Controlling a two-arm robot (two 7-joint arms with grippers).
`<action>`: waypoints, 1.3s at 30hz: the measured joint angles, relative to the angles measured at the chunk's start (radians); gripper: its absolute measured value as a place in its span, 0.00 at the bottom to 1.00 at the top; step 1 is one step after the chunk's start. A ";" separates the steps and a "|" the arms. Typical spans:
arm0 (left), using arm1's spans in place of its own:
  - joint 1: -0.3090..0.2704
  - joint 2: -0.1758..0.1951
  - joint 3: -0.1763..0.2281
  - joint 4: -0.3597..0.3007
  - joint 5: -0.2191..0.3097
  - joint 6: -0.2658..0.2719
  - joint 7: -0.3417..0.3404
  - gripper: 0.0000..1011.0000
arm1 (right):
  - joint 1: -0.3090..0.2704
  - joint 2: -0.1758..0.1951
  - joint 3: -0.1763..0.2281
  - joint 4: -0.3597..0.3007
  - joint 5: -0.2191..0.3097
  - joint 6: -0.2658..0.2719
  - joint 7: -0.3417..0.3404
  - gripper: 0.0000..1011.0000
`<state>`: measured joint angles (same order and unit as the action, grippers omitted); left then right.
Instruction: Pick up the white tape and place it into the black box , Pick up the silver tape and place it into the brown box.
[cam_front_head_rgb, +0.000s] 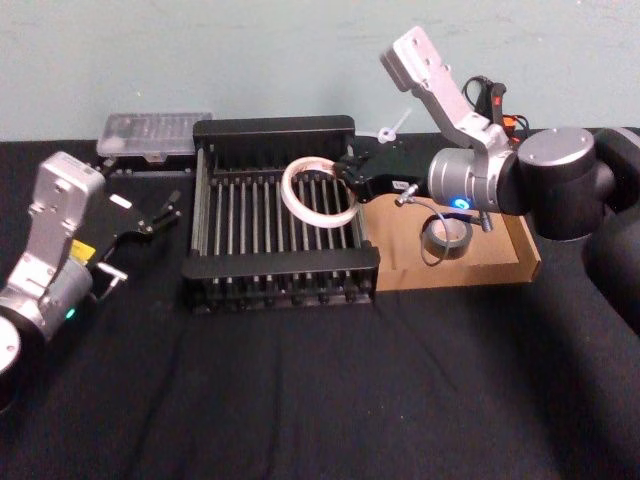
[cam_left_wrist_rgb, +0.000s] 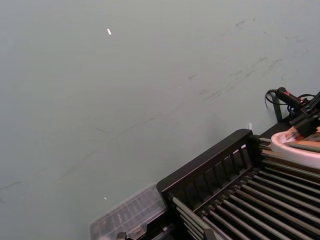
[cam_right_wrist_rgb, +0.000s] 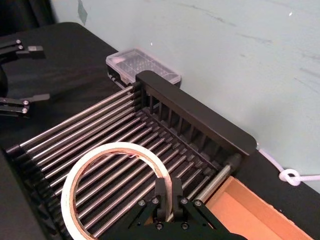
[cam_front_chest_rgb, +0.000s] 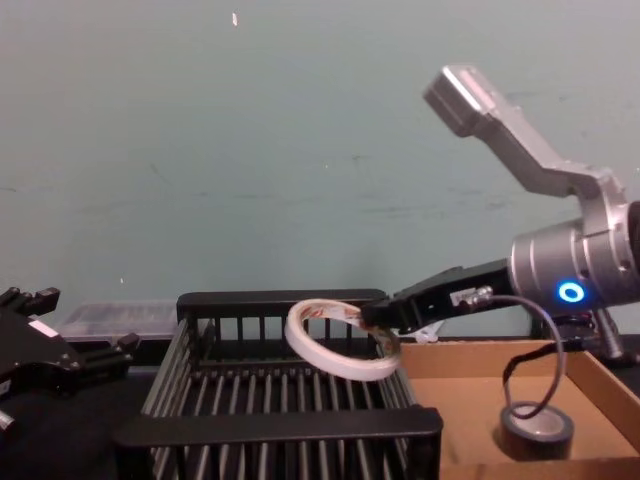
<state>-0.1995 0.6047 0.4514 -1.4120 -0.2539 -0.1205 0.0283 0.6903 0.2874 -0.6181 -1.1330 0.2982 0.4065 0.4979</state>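
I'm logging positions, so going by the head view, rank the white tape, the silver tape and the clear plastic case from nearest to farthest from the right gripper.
1. The white tape, clamped in the right gripper over the black box.
2. The silver tape, in the brown box to the right.
3. The clear plastic case, far left by the wall.

Our right claw (cam_front_head_rgb: 352, 183) grips the white tape (cam_front_head_rgb: 318, 190) above the black box (cam_front_head_rgb: 280, 275); our left claw (cam_front_head_rgb: 160, 215) rests spread left of it.
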 joint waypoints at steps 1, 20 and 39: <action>0.000 0.000 0.000 0.000 0.000 0.000 0.000 0.99 | 0.003 -0.004 -0.001 0.008 -0.002 -0.002 0.001 0.08; 0.000 0.000 0.000 0.000 0.000 0.000 0.000 0.99 | 0.017 -0.025 -0.003 0.042 -0.021 -0.011 0.010 0.08; 0.000 0.000 0.000 0.000 0.000 0.000 0.000 0.99 | 0.016 -0.023 -0.003 0.040 -0.019 -0.009 0.009 0.58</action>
<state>-0.1995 0.6047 0.4514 -1.4120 -0.2539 -0.1205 0.0283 0.7064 0.2641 -0.6214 -1.0933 0.2795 0.3972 0.5065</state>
